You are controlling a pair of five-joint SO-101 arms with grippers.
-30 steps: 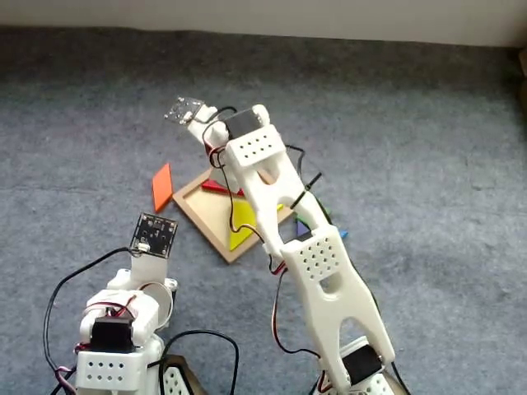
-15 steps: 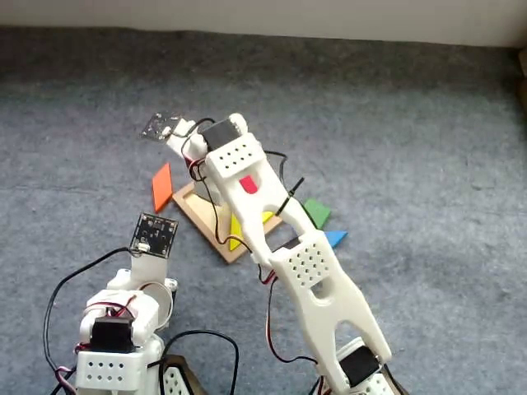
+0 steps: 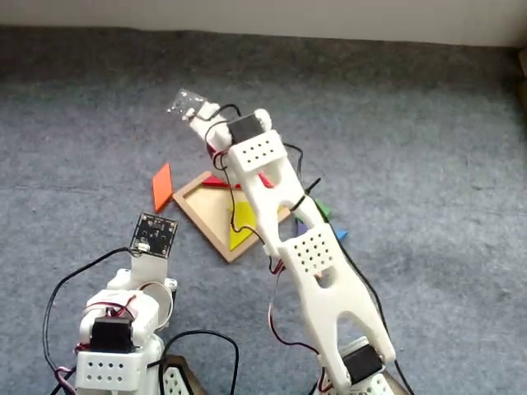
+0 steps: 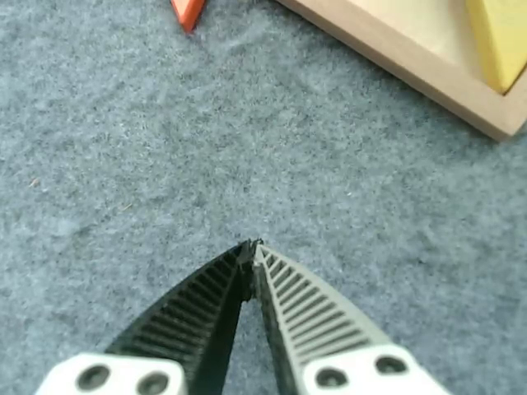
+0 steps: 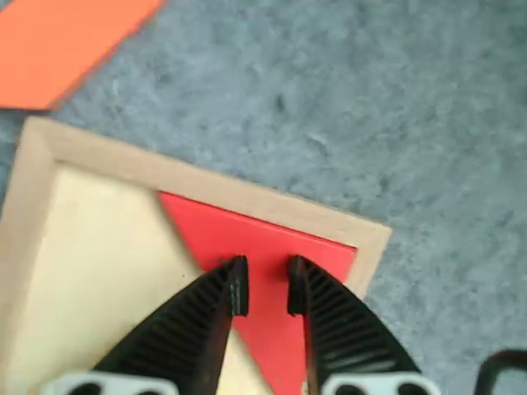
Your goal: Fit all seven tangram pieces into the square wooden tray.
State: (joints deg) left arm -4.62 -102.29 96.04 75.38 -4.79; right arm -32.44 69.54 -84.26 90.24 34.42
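Two pieces sit in the tray; the red triangle lies under the right claw, fingers slightly apart, empty. Next fetch is probably the orange piece beyond its tips

Our right gripper above the tray corner

We see its two black ribbed fingers a narrow gap apart, with nothing between them, over a red triangle that lies in one corner of the wooden tray. Bare pale tray floor lies beside the triangle. An orange parallelogram lies outside the rim on the grey carpet. A black cable shows at the edge.
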